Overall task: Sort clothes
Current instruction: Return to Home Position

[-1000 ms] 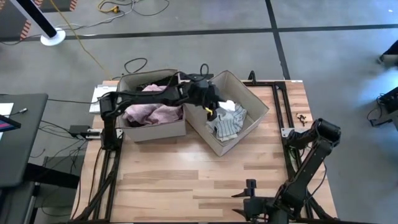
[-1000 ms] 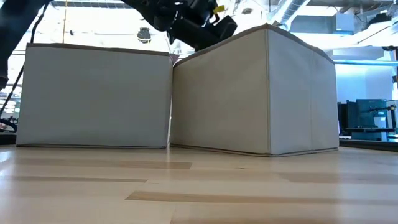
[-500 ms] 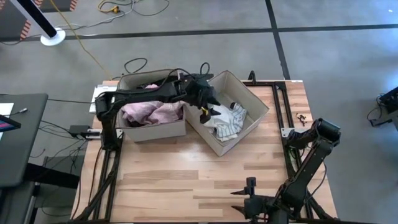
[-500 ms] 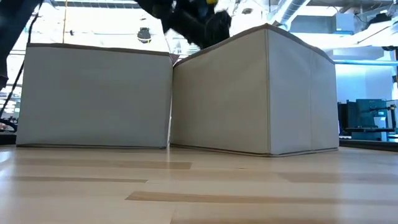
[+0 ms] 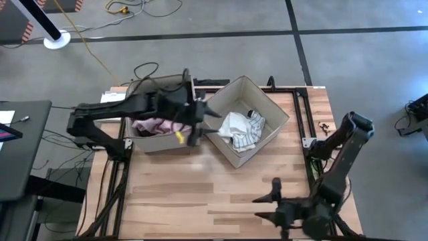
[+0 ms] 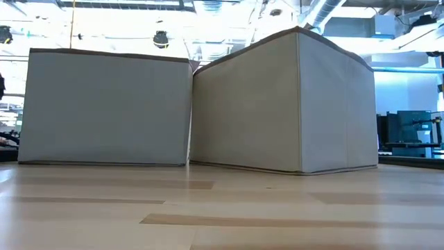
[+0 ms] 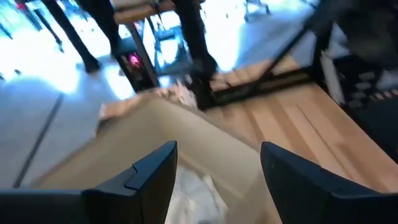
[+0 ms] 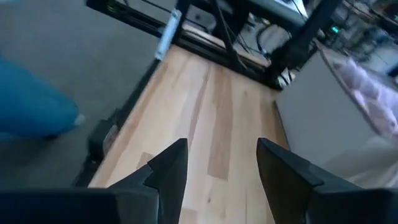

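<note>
So the left claw (image 5: 202, 124) hangs over the spot where the two beige fabric boxes meet, with its arm stretched across the left box (image 5: 167, 142). Its fingers are spread wide with nothing between them, and its wrist view looks down past them (image 7: 217, 162) into the right box, where a bit of white cloth (image 7: 193, 194) shows. The clothes all sit in the boxes: a pink garment (image 5: 152, 125) bunched in the left box, and a pile of white and striped pieces (image 5: 241, 130) in the right box (image 5: 267, 100), which sits turned at an angle. From the low view the two boxes touch at a corner. The right claw (image 5: 266, 199) is well apart from all that, high over the near edge of the wooden surface (image 5: 200, 194), fingers spread and carrying nothing, just bare planks ahead of it.
</note>
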You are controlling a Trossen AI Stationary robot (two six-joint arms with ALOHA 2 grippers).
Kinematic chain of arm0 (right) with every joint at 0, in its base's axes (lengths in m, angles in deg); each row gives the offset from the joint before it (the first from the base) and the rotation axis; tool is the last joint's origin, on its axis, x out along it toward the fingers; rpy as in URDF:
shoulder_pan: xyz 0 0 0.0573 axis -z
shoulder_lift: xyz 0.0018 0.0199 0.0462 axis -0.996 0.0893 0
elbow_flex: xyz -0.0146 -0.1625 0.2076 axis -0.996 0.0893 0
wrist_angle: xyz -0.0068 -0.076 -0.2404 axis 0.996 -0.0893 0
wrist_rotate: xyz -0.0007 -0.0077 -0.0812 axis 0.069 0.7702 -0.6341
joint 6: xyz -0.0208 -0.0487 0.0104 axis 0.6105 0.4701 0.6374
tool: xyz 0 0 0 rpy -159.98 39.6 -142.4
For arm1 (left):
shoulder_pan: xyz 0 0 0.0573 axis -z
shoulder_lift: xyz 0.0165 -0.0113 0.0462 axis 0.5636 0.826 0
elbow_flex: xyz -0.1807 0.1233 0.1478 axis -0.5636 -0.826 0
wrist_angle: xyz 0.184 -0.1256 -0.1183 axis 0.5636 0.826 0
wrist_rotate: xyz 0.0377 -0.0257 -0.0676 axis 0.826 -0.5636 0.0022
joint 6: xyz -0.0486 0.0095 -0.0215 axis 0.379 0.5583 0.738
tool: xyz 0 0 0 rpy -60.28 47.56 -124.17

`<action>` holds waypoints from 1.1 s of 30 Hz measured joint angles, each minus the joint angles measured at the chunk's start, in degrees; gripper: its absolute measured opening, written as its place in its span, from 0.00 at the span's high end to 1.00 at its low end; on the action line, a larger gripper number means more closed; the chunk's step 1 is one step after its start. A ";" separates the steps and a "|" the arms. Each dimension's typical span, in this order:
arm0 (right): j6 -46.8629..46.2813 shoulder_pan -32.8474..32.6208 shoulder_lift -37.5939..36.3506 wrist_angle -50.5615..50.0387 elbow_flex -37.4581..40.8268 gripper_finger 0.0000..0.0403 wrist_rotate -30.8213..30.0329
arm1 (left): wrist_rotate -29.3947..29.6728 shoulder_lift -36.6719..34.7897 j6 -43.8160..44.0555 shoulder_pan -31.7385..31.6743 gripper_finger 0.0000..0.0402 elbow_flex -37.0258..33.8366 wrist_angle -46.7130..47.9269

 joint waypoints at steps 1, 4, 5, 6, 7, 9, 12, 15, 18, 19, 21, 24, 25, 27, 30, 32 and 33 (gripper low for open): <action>1.22 -0.14 -1.33 -0.22 0.00 0.50 0.81 | 0.36 -1.22 0.35 0.85 0.44 -0.03 2.56; 4.83 -1.35 -5.32 -1.53 0.00 0.51 2.78 | 5.48 -4.64 0.87 4.13 0.44 -0.05 9.56; 5.90 -1.81 -6.64 -2.05 0.00 0.51 3.25 | 8.31 -5.47 0.88 5.50 0.44 -0.09 11.94; 6.68 -2.50 -8.07 -3.00 0.00 0.51 3.40 | 11.54 -6.38 0.88 6.75 0.44 -0.11 13.52; 7.21 -3.29 -9.45 -4.04 0.00 0.51 3.46 | 14.74 -7.33 0.87 8.06 0.44 -0.11 14.86; 7.73 -4.73 -12.19 -6.09 0.00 0.52 3.53 | 19.48 -9.18 1.31 10.55 0.44 -0.15 17.60; 7.82 -6.80 -16.28 -10.06 0.00 0.52 3.55 | 24.24 -12.26 2.77 13.31 0.44 -0.15 18.72; 7.72 -8.58 -19.62 -13.45 0.00 0.53 3.53 | 28.16 -15.33 4.95 15.41 0.44 -0.13 20.18; 6.25 -10.09 -22.31 -16.91 0.11 0.53 3.53 | 32.72 -19.11 7.93 17.41 0.44 -2.41 21.39; 5.68 -10.54 -23.30 -17.25 0.79 0.53 3.51 | 34.20 -20.70 9.01 17.99 0.44 -4.11 21.41; 5.18 -11.23 -26.02 -16.41 4.00 0.53 3.42 | 36.70 -24.06 11.77 19.00 0.44 -7.99 21.47; 4.71 -12.27 -31.22 -11.51 11.61 0.53 3.40 | 39.11 -29.39 16.69 20.31 0.44 -15.10 21.01; 4.54 -12.51 -33.26 -9.34 14.57 0.53 3.35 | 39.42 -31.12 18.19 20.75 0.44 -17.76 19.91; 4.63 -13.03 -37.54 -3.56 20.61 0.53 3.37 | 39.57 -34.36 20.32 21.87 0.44 -23.56 16.22; 4.78 -14.28 -43.77 3.86 28.96 0.53 3.67 | 39.36 -38.33 21.18 24.21 0.44 -32.30 8.17; 5.97 -15.27 -47.19 8.75 33.92 0.53 3.77 | 39.32 -40.27 21.22 25.84 0.44 -37.38 3.50; 7.05 -15.73 -48.76 11.27 36.33 0.53 3.95 | 39.33 -41.02 21.26 26.55 0.44 -39.84 1.18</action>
